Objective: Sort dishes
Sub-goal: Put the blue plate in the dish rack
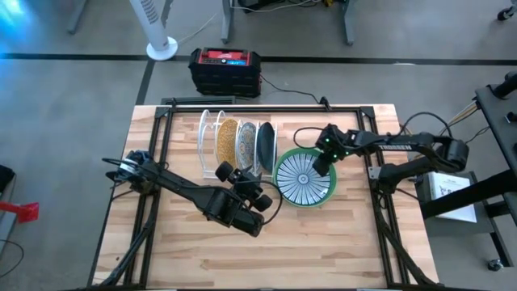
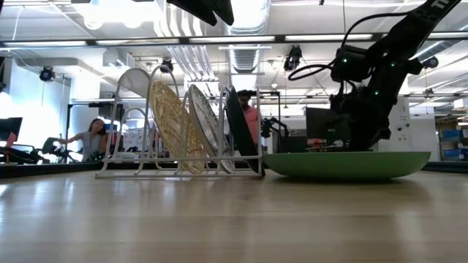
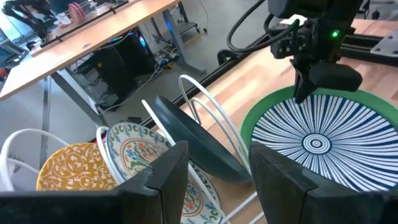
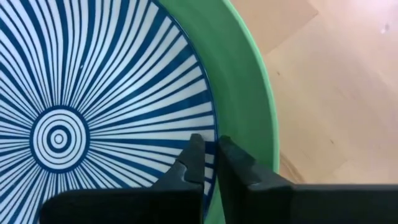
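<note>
- My arms and my fingers (image 4: 205, 163) are black.
- The striped plate (image 1: 302, 177) is white with dark blue rays running out from blue rings at its middle.
- Under it the green plate (image 1: 329, 194) is plain light green.
- In the rack (image 1: 208, 145), which is white wire, the yellow plate (image 3: 74, 168) is mustard with a pale scrolling pattern.
- Next to it the floral plate (image 3: 140, 152) is white with a blue leafy border and red and green marks inside.
- The teal plate (image 3: 193, 140) is plain dark teal.
- The table (image 1: 323, 250) is pale wood planks with a black frame.
- Beyond the table, the box (image 1: 225, 69) is black with a red top.
</note>
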### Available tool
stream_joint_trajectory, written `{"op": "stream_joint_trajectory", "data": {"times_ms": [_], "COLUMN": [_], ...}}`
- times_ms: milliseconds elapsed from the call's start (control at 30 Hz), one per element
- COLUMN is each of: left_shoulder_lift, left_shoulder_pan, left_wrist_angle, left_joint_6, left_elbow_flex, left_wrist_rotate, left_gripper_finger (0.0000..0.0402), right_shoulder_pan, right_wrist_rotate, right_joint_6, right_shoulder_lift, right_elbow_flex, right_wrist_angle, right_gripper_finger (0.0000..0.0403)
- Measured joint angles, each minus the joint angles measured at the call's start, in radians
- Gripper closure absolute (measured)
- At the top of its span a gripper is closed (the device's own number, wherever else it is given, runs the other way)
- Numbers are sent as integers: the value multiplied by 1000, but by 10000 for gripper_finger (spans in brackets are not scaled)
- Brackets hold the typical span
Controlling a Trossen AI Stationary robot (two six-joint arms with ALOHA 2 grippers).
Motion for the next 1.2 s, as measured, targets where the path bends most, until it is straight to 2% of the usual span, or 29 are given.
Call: {"op": "stream_joint_trajectory", "data": {"times_ms": [433, 633, 700, 800, 867, 1033, 1200], "left_shoulder_lift": [0, 0, 0, 0, 4, 37, 122], "left_shoulder_pan": [0, 0, 0, 2, 1, 14, 60], "left_wrist_angle": [24, 82, 111, 163, 220, 389, 609], "left_joint_6": [0, 43, 84, 200, 272, 396, 543], "left_elbow_flex": [0, 0, 0, -10, -35, -64, -43], "left_wrist_rotate": [3, 21, 105, 336, 446, 492, 494], "left_gripper_finger": [243, 243, 243, 245, 247, 255, 321], "right_shoulder_pan": [2, 2, 2, 2, 2, 2, 4], "right_wrist_rotate": [24, 22, 18, 16, 13, 8, -29], "right_joint_6": [-23, -23, -12, 34, 40, 49, 52], "right_shoulder_lift": [-157, -185, -182, -172, -170, -172, -172], "right_elbow_flex": [-5, -5, -4, -5, -5, -5, -5], "right_wrist_angle": [-93, -98, -106, -118, -134, -158, -162], "right_gripper_finger": [400, 401, 401, 402, 402, 402, 402]}}
